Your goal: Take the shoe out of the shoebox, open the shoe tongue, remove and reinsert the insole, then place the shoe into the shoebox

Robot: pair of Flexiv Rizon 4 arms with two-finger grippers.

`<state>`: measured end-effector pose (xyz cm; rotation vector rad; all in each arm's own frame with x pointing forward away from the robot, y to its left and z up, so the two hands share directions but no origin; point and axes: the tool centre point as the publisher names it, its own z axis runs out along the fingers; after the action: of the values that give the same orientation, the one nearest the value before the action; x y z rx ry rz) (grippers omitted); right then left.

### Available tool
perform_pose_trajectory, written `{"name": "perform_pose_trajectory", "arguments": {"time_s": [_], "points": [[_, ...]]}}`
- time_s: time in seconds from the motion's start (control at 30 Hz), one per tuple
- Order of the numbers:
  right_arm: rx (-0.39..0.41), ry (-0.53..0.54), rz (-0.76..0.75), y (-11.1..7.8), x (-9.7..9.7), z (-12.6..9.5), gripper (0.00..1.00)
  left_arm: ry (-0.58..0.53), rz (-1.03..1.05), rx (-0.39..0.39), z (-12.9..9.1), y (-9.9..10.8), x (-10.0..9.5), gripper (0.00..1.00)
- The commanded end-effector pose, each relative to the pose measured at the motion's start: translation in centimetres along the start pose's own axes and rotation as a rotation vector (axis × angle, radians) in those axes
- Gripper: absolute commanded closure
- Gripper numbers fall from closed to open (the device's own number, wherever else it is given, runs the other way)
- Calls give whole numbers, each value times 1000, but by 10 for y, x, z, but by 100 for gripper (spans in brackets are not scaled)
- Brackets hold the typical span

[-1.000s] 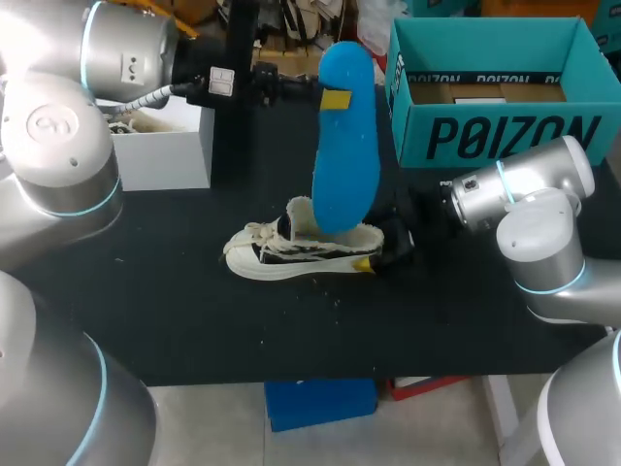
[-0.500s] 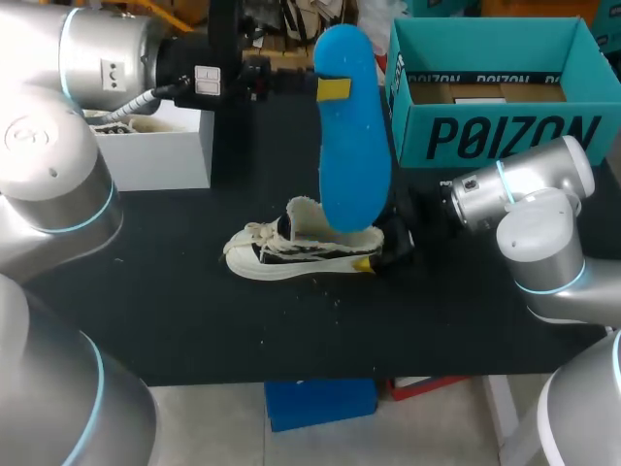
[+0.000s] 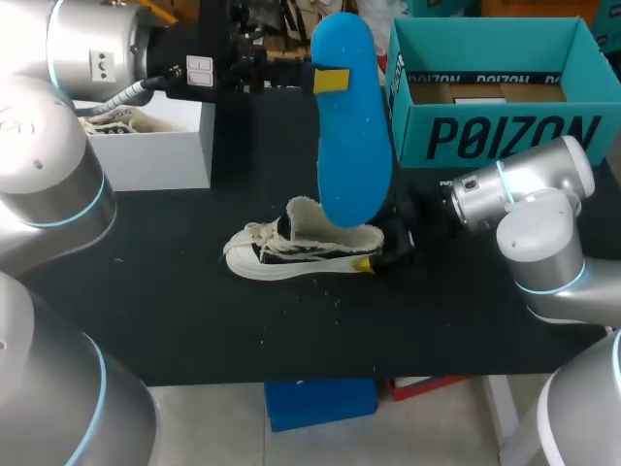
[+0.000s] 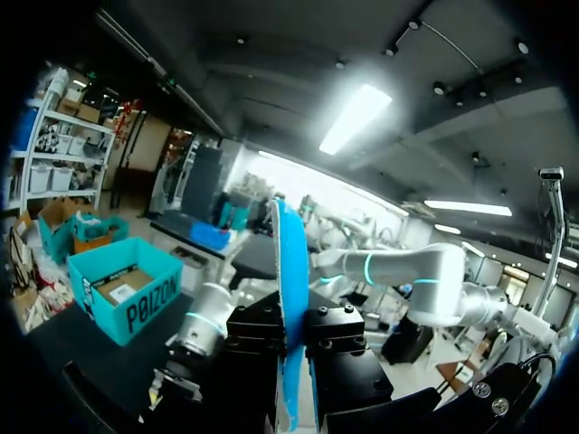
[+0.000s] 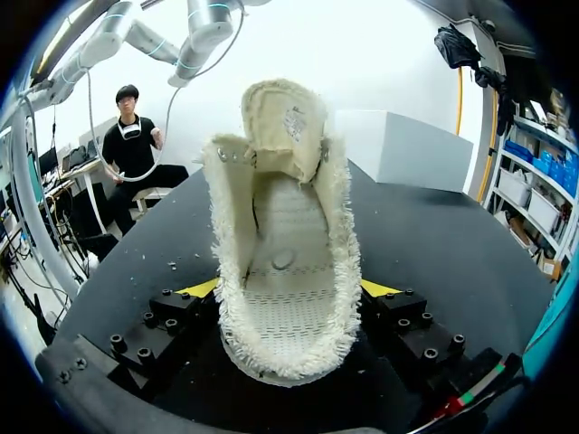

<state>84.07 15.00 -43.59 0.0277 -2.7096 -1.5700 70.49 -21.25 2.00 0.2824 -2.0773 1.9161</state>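
"Head view, from the left: what stands on the black table (image 3: pixel 194 320)?"

"At the far left a white open-topped box (image 3: pixel 160 146). Just past it my left arm (image 3: pixel 58 116) comes in from the corner, and the left claw (image 3: pixel 328 80) is clamped on a long blue foam insole (image 3: pixel 354 165) near its upper end. The insole stands nearly upright, well off the table."

"Is that grip firm?"

"In the left wrist view the insole (image 4: pixel 289 262) shows edge-on, pinched from both sides between the black finger blocks of the left claw (image 4: pixel 291 334)."

"And below it?"

"A cream low-top canvas shoe (image 3: pixel 291 254) with dark side panels lies on the table near the middle, toe to the left. The insole's lower end hangs over its opening; I cannot tell whether they touch."

"The right side?"

"The right claw (image 3: pixel 376 260) grips the shoe's heel. In the right wrist view its yellow tips press both flanks of the shoe (image 5: pixel 285 271), the tongue (image 5: pixel 280 117) is lifted, and the stitched footbed lies bare."

"The box?"

"A teal cardboard shoebox (image 3: pixel 505 136) stands open at the table's far right, apart from the shoe."
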Motion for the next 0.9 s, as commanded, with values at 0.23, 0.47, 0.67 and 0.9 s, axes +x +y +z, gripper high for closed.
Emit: {"name": "perform_pose_trajectory", "arguments": {"time_s": [0.23,0.47,0.67,0.9], "points": [[1,0,1,-6,0,3,100,7,18,14,2,-5,2,100],[1,0,1,-6,0,3,100,9,21,13,4,-5,2,100],[0,2,0,-5,0,3,100,9,21,13,4,-5,2,100],[63,0,27,-1,-1,-5,0,9,21,13,4,-5,2,100]]}}
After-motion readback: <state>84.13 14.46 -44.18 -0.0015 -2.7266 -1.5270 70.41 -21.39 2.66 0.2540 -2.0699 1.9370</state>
